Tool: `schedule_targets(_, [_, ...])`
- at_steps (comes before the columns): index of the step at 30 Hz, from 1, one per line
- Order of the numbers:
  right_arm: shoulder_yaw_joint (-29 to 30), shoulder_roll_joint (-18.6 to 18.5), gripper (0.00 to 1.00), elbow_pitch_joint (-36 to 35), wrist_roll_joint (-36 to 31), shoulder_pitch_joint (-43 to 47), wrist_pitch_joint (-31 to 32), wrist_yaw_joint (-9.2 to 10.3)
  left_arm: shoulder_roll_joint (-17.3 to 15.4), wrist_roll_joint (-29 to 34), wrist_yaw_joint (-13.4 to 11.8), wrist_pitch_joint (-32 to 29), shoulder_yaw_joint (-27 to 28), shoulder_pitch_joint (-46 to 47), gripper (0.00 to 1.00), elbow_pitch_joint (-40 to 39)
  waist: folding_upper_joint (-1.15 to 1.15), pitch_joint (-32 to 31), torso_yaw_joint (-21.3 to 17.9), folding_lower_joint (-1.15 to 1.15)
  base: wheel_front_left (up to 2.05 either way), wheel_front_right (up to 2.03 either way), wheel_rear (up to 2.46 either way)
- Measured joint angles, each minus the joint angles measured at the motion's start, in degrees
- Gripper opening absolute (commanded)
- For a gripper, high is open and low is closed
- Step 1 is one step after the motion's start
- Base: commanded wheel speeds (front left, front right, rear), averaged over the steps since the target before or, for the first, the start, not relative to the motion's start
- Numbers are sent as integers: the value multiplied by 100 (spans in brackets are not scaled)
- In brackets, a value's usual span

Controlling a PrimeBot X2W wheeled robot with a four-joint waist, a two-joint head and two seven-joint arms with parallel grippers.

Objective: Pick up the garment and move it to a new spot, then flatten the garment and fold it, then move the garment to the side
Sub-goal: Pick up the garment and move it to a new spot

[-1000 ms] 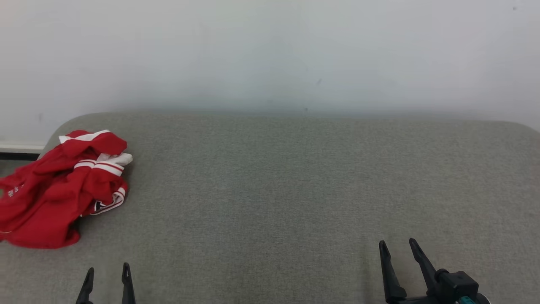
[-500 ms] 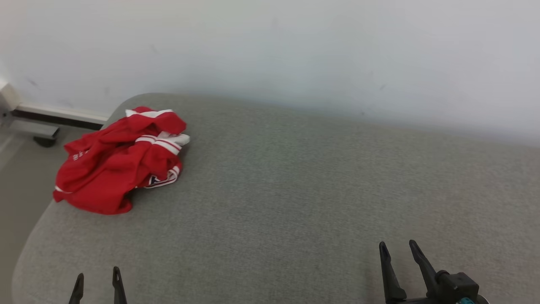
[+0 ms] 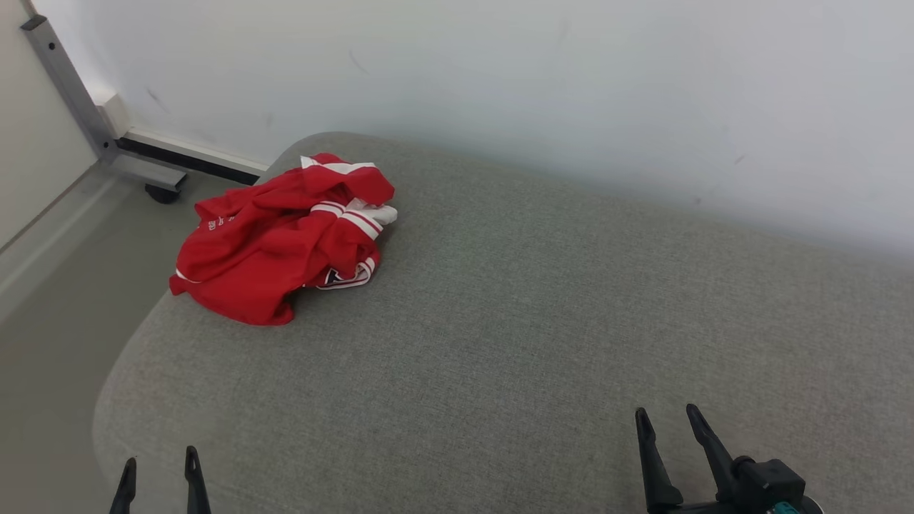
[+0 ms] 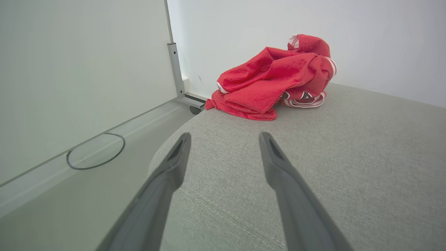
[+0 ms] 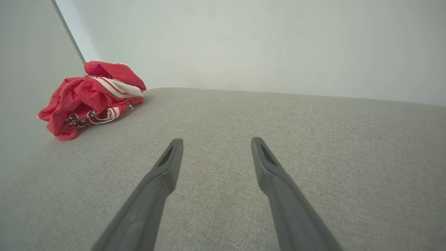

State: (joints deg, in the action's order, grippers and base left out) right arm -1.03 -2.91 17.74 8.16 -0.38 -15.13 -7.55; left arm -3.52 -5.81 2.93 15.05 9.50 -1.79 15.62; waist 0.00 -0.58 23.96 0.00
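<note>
A crumpled red garment (image 3: pixel 278 243) with white stripes lies bunched at the far left corner of the grey padded surface (image 3: pixel 543 314). The left wrist view has the garment (image 4: pixel 275 80) ahead of the fingers, and the right wrist view has it (image 5: pixel 90 97) far off to the left. My left gripper (image 3: pixel 158 464) stands open at the near left edge, well short of the garment, with nothing between its fingers. My right gripper (image 3: pixel 666 421) stands open at the near right, far from the garment, also holding nothing.
A pale wall (image 3: pixel 500 78) runs behind the surface. Left of the surface lies bare floor (image 3: pixel 64 300), with a grey metal frame post (image 3: pixel 68 86) and a caster wheel (image 3: pixel 163 193). The surface's rounded left edge drops off beside the left gripper.
The camera has turned left, so the garment sits further right and higher in the picture and the floor and frame post have come into view. Both grippers stay open.
</note>
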Motion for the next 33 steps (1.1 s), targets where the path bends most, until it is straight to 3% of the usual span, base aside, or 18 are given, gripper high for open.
schedule_targets(16, [-71, 1, 100, -49, 20, -30, 0, 0, 2, -104, -2, 0, 37, 4, 100, -4, 0, 7, 116, 0, 0, 0, 0])
schedule_targets(26, [-34, 1, 100, -179, -196, -293, 0, 0, -52, -380, 91, -1, 247, 651, 100, 0, 0, 216, -272, 0, 0, 0, 0])
schedule_targets(33, [146, 1, 100, -312, -331, -577, 1, 0, -477, -694, 274, -52, 346, 1759, 100, 271, 0, 556, -769, 0, 0, 0, 0])
